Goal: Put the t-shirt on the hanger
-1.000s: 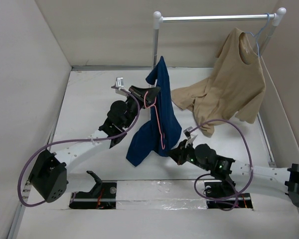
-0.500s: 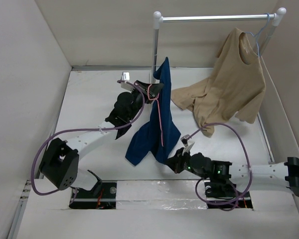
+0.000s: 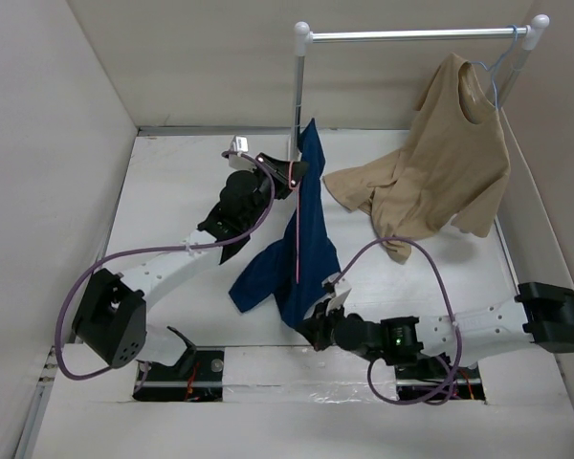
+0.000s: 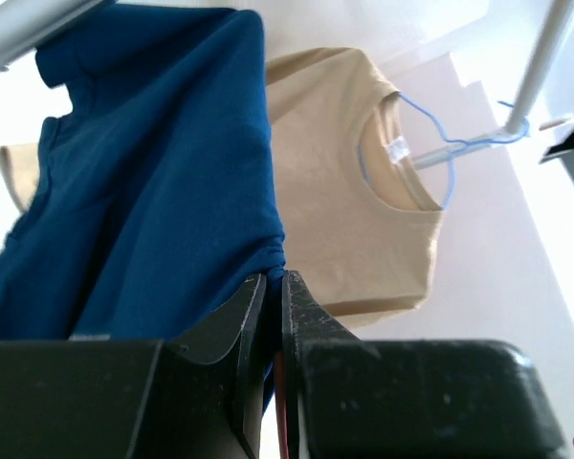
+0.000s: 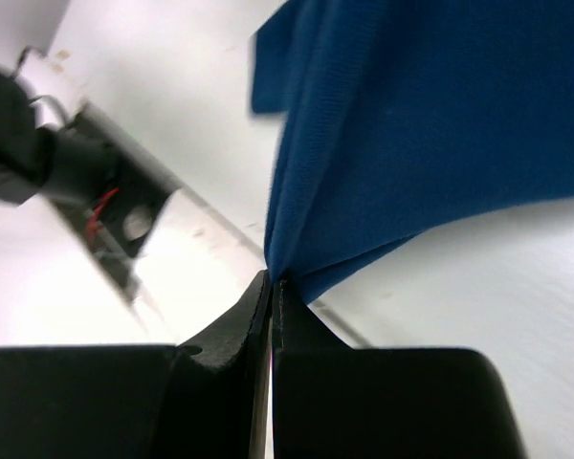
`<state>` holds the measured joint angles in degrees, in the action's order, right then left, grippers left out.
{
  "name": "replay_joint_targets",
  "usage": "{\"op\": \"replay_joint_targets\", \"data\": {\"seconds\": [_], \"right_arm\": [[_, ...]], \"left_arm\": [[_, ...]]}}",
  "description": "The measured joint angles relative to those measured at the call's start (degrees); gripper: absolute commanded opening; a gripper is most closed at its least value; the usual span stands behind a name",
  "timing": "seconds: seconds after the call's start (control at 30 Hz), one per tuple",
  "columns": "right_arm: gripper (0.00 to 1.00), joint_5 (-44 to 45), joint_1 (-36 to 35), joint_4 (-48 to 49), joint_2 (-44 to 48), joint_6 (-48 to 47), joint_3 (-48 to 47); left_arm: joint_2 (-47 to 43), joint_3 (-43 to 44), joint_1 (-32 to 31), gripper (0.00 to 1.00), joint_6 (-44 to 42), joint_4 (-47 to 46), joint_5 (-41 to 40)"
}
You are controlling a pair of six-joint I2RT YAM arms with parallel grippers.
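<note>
While left gripper (image 3: 293, 172) pinches hanger (image 3: 298, 234) top with t-shirt (image 3: 311, 215) fabric aloft, right gripper (image 5: 271, 278) clamps t-shirt lower edge tight.

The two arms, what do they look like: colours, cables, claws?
Both the left arm and the right arm have white links with bulky black joint housings. A purple cable loops loosely along each. The left claw and the right claw each have two slim black fingers tapering to thin tips.

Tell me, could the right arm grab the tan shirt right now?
Probably not. The right gripper is shut on the bottom edge of the blue shirt, so it's busy; the tan shirt hangs apart, farther back on the rail.
</note>
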<state>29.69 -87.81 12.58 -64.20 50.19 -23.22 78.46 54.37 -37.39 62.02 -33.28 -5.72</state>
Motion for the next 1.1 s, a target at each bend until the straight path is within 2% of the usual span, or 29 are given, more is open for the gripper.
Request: {"op": "replay_joint_targets", "data": {"seconds": [0.13,0.27,0.47,0.6,0.73,0.87,0.93,1.0,1.03,1.1], "right_arm": [[0.00,4.17,-6.60,-4.24,-2.27,0.24,-6.19],[0.00,10.43,-11.63,-12.70,-1.29,1.53,-10.99],[0.00,14.25,-14.84,-25.46,8.92,4.76,-11.54],[0.00,16.83,-16.22,-32.06,15.85,5.09,-12.11],[0.00,14.47,-12.00,-33.35,18.25,1.03,-14.73],[0.00,8.41,-2.29,-29.97,15.93,-4.24,-15.72],[0.14,5.33,1.16,-28.87,13.27,-5.90,-15.69],[0.35,3.65,2.71,-28.57,11.08,-7.04,-15.69],[0.52,2.99,2.89,-28.57,10.45,-7.69,-15.69],[0.64,2.08,2.89,-28.52,10.34,-9.07,-15.69]], "left_arm": [[1.95,1.77,-0.33,0.00,-2.84,2.32,-1.77],[5.16,4.79,-0.92,0.00,-6.86,4.24,-2.56],[6.47,5.18,-1.20,0.00,-12.50,3.58,-4.28],[4.22,2.05,-2.01,0.00,-13.07,-1.36,-4.87],[-0.17,-3.63,-2.67,0.00,-11.21,-5.22,-5.01],[-3.23,-8.48,-3.56,0.00,-8.31,-8.20,-4.76],[-4.61,-11.28,-3.91,0.00,-6.69,-9.03,-4.00],[-5.81,-14.01,-4.09,0.00,-5.03,-9.79,-2.75],[-6.43,-15.41,-4.15,0.00,-4.33,-9.86,-2.12],[-7.63,-18.05,-4.46,0.00,-2.99,-10.16,-0.94]]}}
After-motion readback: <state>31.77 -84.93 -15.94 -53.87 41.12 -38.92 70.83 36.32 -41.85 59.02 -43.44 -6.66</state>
